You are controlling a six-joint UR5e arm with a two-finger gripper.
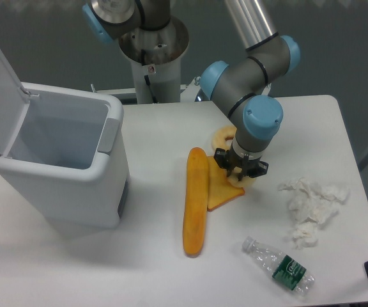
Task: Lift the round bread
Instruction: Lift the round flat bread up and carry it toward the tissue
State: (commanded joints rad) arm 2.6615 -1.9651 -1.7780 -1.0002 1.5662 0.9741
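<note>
The round bread (246,181) is a pale-beige bun on the table right of centre. It is mostly hidden under my gripper, and only its lower edge shows. My gripper (240,170) points straight down onto it, with its dark fingers close together over the left part of the bun. I cannot tell whether the fingers press on it. The ring-shaped bread (221,135) lies just behind, partly hidden by the wrist. The long orange baguette (195,208) lies to the left.
A flat orange wedge (221,190) lies between the baguette and the bun, touching both. A white bin (62,160) with its lid open stands at the left. Crumpled white tissue (312,204) and a plastic bottle (280,265) lie at the right front.
</note>
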